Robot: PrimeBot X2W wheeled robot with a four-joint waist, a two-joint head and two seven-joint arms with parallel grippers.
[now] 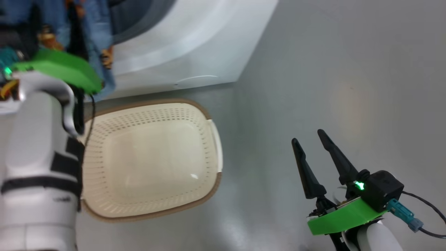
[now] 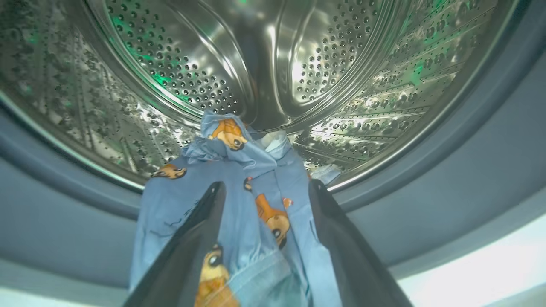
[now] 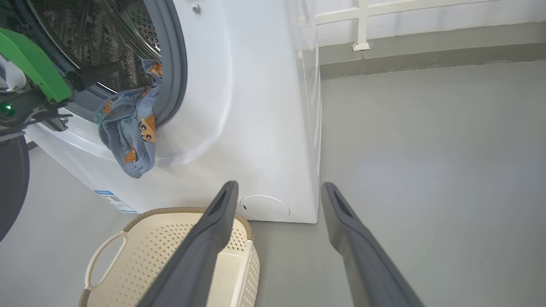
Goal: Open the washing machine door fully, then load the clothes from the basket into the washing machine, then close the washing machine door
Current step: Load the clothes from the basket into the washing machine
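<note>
Between the two dark fingers of my left gripper (image 2: 268,183) lie the clothes (image 2: 239,213), blue tiger-print fabric bunched across the lower lip of the mouth of the washing machine (image 3: 256,106). Those fingers stand well apart, so I judge the cloth released: it lies between them and is not pinched. The far end of the bundle reaches past the grey-blue gasket (image 2: 469,179) onto the steel drum (image 2: 332,64). From my right wrist I see a tail of it hanging outside the mouth, down the machine's white front.

My right gripper (image 1: 307,136) is spread and carries nothing, hovering over the floor (image 1: 313,69) off to the machine's right. The basket (image 1: 156,115) stands on the floor just in front of the machine, below the mouth, with its pale bottom showing.

The fabric looks light, limp and not fragile. I expect it to sag and drag on the rubber rather than slide as one piece. The best hold, I judge, is the thick bunched fold at the lip, gathering in the hanging tail. It then needs carrying out of the drum and down into the basket.
</note>
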